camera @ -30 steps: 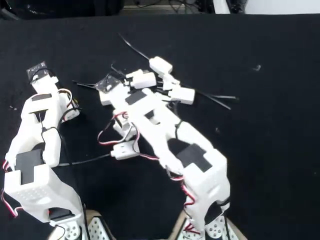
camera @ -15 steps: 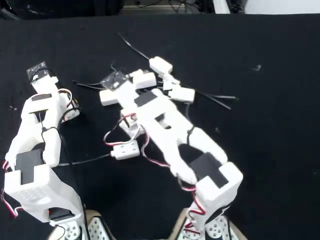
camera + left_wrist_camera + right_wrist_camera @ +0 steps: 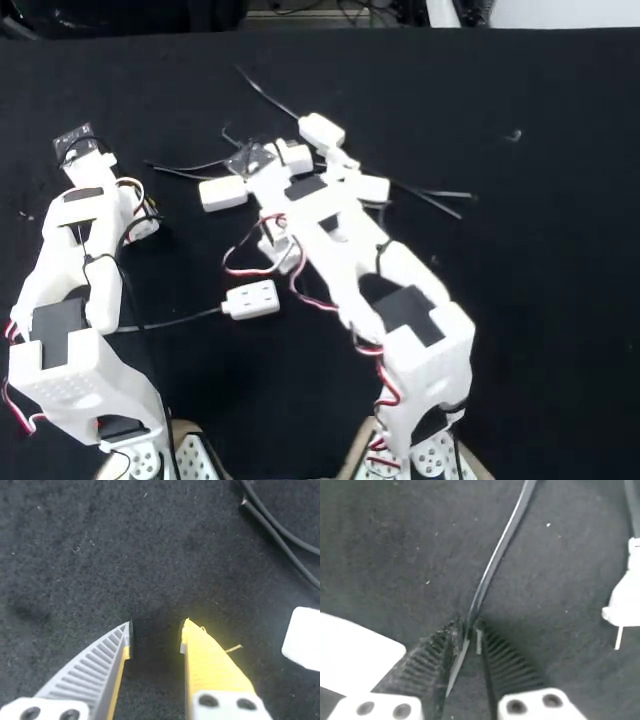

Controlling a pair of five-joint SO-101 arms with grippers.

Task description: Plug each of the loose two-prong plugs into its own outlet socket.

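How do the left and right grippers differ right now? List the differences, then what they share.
The left gripper is open with nothing between its fingers; the right gripper is shut on a black cable.
The left gripper has one yellow finger; the right gripper's fingers are both dark.
Shared: both sit low over the black table.
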